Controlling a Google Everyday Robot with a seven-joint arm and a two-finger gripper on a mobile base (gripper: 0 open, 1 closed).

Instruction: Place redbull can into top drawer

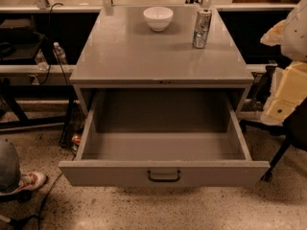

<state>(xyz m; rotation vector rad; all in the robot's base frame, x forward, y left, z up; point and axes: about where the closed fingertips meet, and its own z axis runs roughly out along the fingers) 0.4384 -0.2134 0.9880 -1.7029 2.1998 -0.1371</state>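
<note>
The gripper is in view at the right edge, its fingers open; best grasp the upright redbull can [202, 28] mid-body, lift it off the worktop [134, 51], lower it into the open top drawer [163, 146]

I see silver redbull can [202, 28] with bluish marks, white bowl [158, 18], grey bench [139, 56], grey top drawer [105, 173] with dark handle [164, 176], my cream-yellow claw [288, 92] at right edge
</note>
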